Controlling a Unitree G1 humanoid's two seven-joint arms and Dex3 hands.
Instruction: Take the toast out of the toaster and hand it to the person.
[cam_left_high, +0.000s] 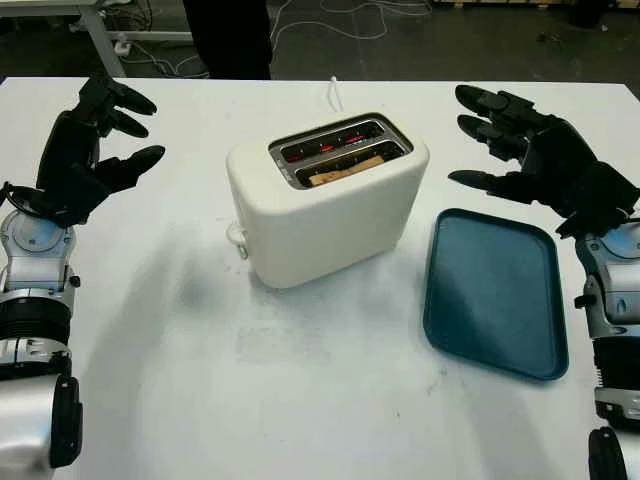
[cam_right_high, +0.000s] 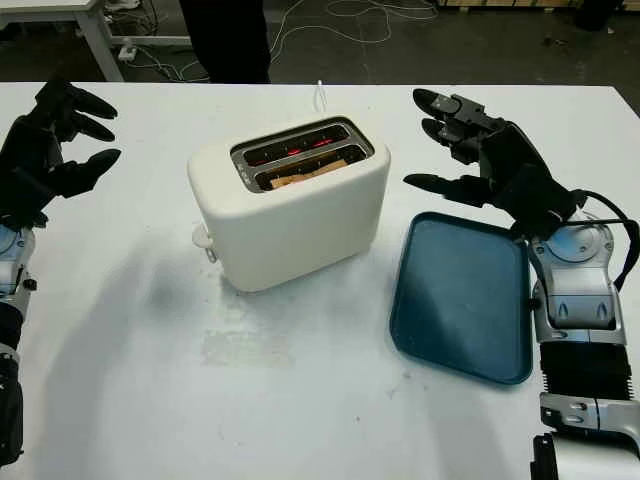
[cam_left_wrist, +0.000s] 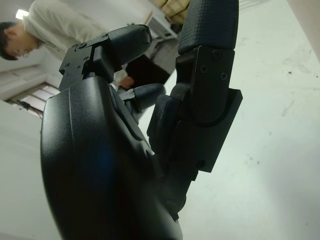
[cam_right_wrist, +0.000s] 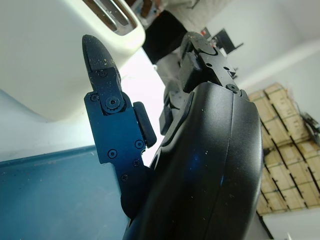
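A cream two-slot toaster (cam_left_high: 325, 205) stands mid-table. A slice of brown toast (cam_left_high: 345, 168) sits low in its nearer slot, and the farther slot glows red. My left hand (cam_left_high: 100, 140) is raised above the table's left side, open, well apart from the toaster. My right hand (cam_left_high: 510, 140) hovers open to the toaster's right, above the far end of a tray. A person in dark trousers (cam_left_high: 228, 38) stands beyond the table's far edge; the left wrist view shows the person (cam_left_wrist: 47, 27) in a light top.
A dark teal tray (cam_left_high: 495, 290) lies flat to the right of the toaster. The toaster's white cord (cam_left_high: 333, 95) runs toward the far edge. Cables and a white table leg (cam_left_high: 100, 35) are on the floor behind.
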